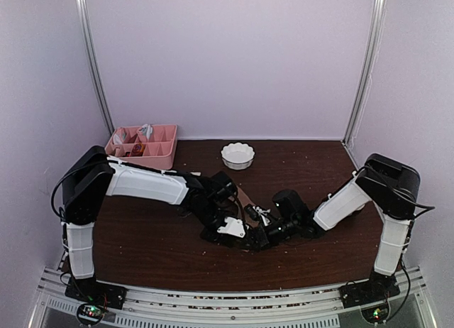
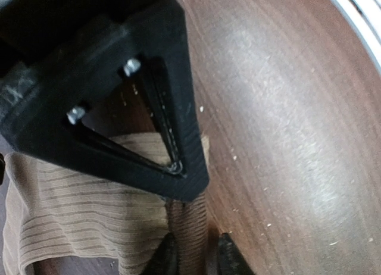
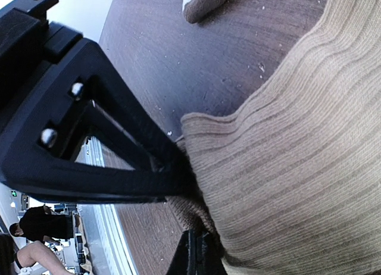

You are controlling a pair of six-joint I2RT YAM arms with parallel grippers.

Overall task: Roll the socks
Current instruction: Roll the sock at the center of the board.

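From my station I see both arms reaching low to the middle of the table (image 1: 142, 236), where the tan sock (image 2: 77, 209) is held bunched up between the two grippers. The left gripper (image 2: 190, 258) has its fingertips on both sides of a raised ridge of the ribbed cloth, so I read it as clamped on that fold. The right gripper (image 3: 199, 257) is closed together, with the edge of what seems the same sock caught between its tips. I think there is a reason for two holds on one sock. The cloth is limp, so one side must pin it while the other side turns it into a roll. In the overhead view the sock is almost all hidden under the grippers. Now the count: two arms and two grippers. One sock I see for sure. At the upper edge of the right wrist view lies one other piece of beige cloth (image 3: 205, 4), apart on the table. It is probably the second sock, but I cannot tell. One white bowl (image 1: 237, 162) and one pink tray (image 1: 159, 160) stand at the far side, well apart from the work. The small things in the tray I cannot count.
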